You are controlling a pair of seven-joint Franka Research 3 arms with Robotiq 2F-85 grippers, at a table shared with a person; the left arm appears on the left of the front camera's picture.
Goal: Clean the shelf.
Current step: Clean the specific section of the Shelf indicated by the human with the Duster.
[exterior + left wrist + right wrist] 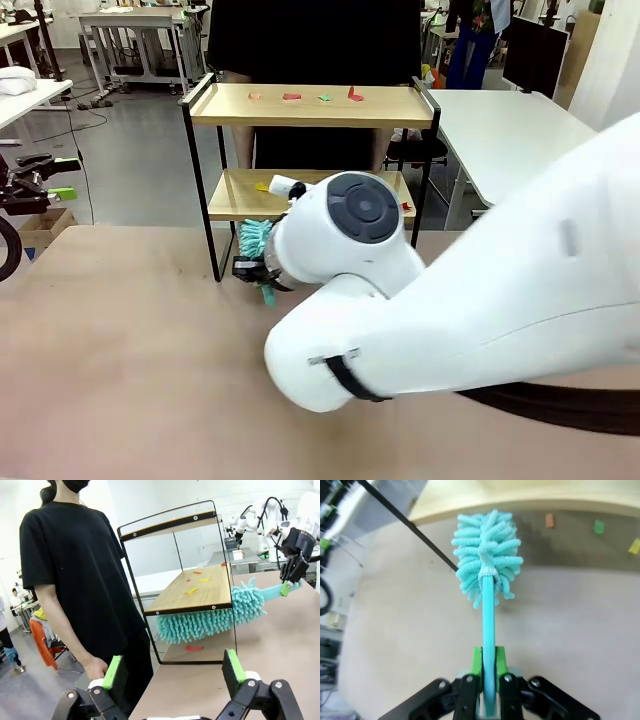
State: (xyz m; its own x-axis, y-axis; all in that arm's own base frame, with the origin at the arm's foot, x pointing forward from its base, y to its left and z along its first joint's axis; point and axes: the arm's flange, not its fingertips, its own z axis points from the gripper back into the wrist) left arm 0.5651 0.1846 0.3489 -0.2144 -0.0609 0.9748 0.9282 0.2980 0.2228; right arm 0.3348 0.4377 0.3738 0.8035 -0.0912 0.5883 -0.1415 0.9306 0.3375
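The shelf (395,106) stands at the table's far edge, with small coloured paper scraps (291,97) on its top board and more scraps (191,591) on the lower board (210,597). My right gripper (488,672) is shut on the handle of a teal fluffy duster (487,555). The duster head (210,621) reaches in under the lower board, near the shelf's left front leg (213,235). Off to the left, my left gripper (172,672) stands open and holds nothing, its green pads (112,672) wide apart.
A person in a black shirt (75,560) stands behind the shelf, one hand (95,667) hanging down. A red scrap (192,648) lies on the table under the shelf. My big right arm (450,310) covers the table's right half. White desks (500,130) stand behind.
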